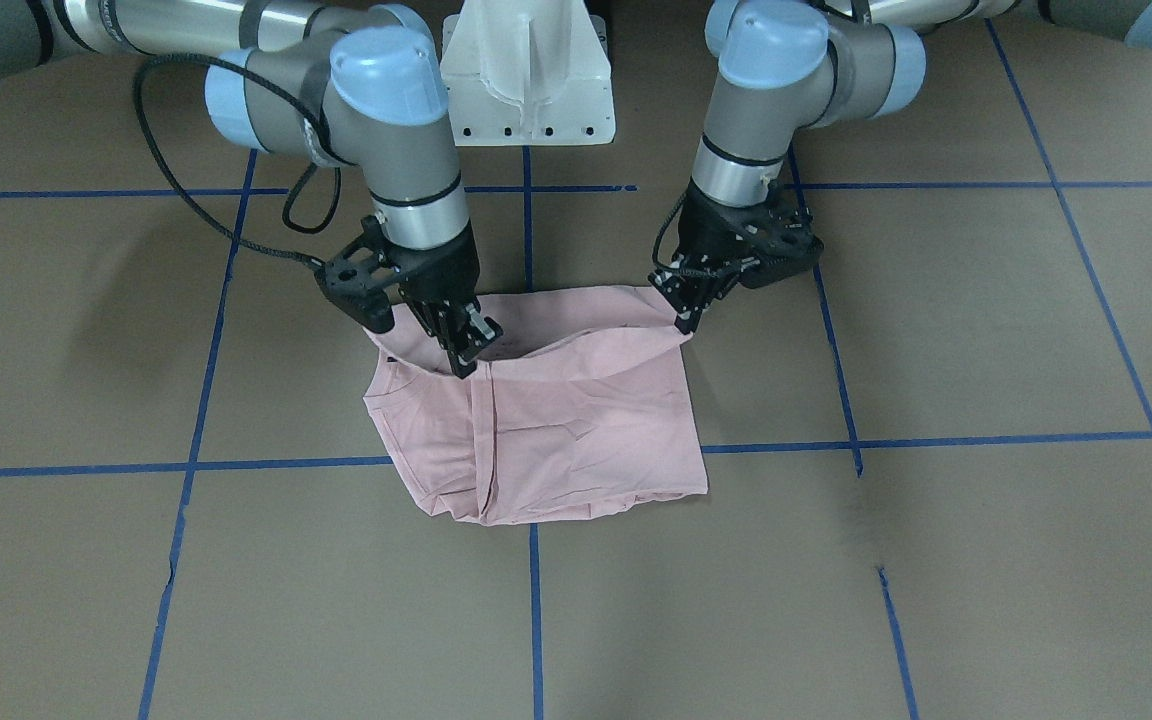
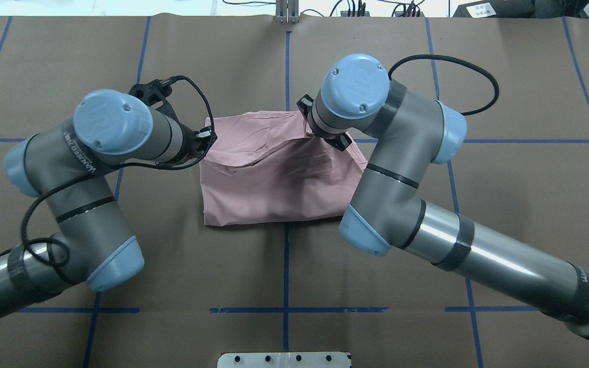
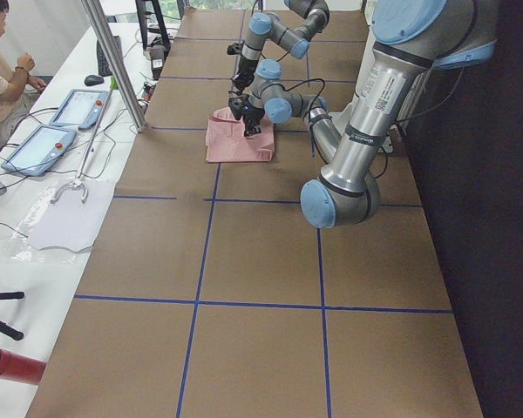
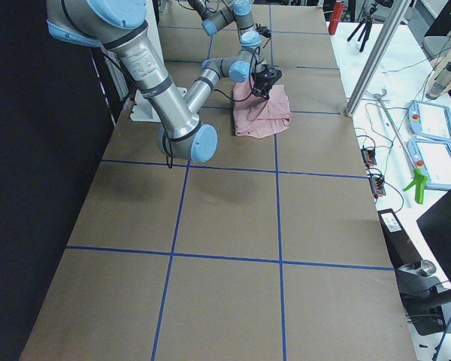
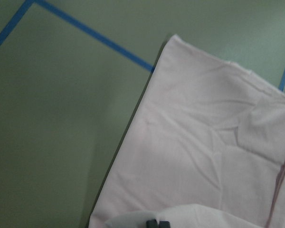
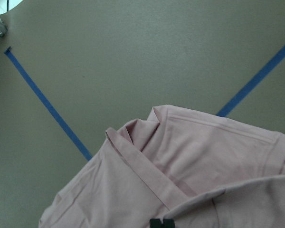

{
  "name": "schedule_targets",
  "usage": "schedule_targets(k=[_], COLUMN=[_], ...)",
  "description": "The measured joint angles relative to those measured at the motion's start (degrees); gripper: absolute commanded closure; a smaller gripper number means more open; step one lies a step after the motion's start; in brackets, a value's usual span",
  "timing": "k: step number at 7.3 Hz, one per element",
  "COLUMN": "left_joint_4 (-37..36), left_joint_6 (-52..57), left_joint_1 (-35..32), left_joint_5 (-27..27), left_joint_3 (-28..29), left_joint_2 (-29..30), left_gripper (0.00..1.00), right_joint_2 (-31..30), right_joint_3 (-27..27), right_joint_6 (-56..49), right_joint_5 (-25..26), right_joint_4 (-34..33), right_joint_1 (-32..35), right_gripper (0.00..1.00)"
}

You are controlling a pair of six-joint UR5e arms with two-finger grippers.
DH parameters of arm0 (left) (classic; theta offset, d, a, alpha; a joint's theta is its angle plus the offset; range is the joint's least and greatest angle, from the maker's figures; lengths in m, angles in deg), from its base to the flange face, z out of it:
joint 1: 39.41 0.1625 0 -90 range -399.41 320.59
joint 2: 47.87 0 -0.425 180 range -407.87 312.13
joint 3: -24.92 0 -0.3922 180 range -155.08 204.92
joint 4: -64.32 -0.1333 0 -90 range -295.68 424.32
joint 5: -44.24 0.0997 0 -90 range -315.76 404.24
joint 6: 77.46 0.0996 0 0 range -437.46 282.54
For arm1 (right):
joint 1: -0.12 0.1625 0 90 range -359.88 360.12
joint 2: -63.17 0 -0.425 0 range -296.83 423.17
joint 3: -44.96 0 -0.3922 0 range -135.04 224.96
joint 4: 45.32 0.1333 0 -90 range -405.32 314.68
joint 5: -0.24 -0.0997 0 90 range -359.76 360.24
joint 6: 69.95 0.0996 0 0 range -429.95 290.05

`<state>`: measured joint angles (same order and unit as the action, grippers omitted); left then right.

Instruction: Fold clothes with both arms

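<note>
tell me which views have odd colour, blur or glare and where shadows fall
Left wrist view: green cast, the T-shirt washed near white, slightly soft. Right wrist view: the table greyish green, cloth reads pink, seams sharp. Overhead view: a bright glare stripe on the silver tube of the right arm, its wrist shading the cloth. Front-facing view: soft, diffuse arm shadows on the table.

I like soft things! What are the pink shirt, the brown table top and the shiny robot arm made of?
The pink shirt looks like soft, matte knit cloth, maybe cotton: it sags and wrinkles where lifted. The brown table top looks like dull paper or card, with blue tape. The right arm looks like brushed metal: light glints along its tube. Its blue caps seem smooth plastic.
</note>
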<state>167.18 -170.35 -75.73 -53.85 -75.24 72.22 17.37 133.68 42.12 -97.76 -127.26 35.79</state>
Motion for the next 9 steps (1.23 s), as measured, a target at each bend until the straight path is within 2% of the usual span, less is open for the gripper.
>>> schedule_targets(k=[2,3,8,9], left_joint_4=[7.0,8.5,13.8,14.2], left_joint_6=[2.6,3.1,5.5,5.7], left_joint_1=[-2.4,-2.9,-5.3,-5.5], left_joint_5=[1.7,2.0,2.1,2.1], left_joint_3=[9.6,11.6,16.5,17.4], left_joint_2=[2.6,3.3,5.7,6.2], left_gripper=[1.00,1.00,1.00,0.96], right_joint_2=[2.8,3.8,5.4,5.4], right_joint_3=[-8.1,-10.6,-13.3,-13.9], right_joint_6=[-1.8,-2.2,-4.3,-4.6], right_joint_5=[-0.7,-0.7,-1.9,-2.1], right_joint_4=[4.7,5.5,6.1,6.1], right_joint_1=[1.3,1.5,3.9,4.1], right_gripper=[1.00,1.00,1.00,1.00])
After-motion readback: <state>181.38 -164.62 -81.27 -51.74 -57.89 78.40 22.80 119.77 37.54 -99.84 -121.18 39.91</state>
